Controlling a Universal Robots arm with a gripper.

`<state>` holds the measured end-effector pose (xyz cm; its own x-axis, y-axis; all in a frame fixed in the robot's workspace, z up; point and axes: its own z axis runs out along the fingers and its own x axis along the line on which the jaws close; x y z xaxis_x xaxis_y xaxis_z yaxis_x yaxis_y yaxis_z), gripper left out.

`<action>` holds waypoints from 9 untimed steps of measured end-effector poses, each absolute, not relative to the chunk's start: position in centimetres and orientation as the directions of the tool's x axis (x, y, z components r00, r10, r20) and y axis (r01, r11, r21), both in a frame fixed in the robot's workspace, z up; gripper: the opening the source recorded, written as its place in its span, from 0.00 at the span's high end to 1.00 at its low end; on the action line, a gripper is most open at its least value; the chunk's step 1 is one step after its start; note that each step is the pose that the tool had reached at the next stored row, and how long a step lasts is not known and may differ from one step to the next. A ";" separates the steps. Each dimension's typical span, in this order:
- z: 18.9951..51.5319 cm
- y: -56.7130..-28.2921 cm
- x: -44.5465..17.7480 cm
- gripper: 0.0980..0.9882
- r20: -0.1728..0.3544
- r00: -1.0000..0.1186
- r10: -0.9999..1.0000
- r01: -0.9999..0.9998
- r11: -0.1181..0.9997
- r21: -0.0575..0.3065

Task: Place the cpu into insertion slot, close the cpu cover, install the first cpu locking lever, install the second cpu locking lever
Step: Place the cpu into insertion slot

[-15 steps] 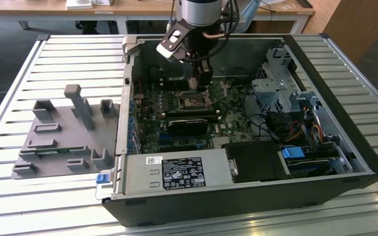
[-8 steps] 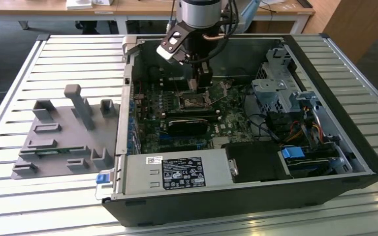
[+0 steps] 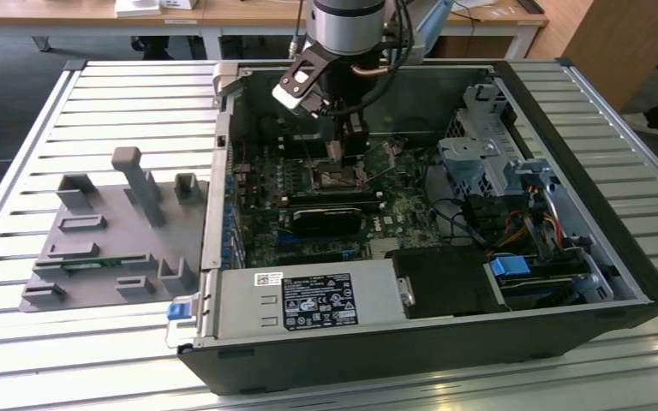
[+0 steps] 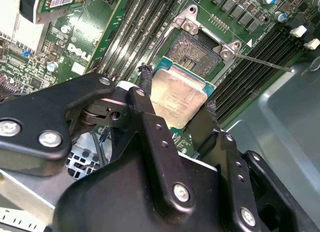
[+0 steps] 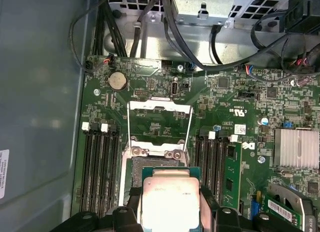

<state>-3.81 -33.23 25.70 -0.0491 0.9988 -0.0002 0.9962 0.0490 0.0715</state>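
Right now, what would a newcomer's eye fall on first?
The bright silver cpu sits clamped in the gripper close to the open insertion slot, in both wrist views. In the exterior view, the arm reaches into an open computer case on a slatted table, a grey fixture on that view's left.

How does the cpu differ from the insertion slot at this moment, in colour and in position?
The cpu has a pale silver top; the insertion slot is dark inside a metal rim. The cpu is held between the fingers; the insertion slot sits fixed in the green board, uncovered and empty. Both are square and close in size.
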 end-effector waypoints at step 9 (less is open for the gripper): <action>24.8 -33.1 -3.8 0.50 0.000 -0.046 0.999 0.996 0.046 0.072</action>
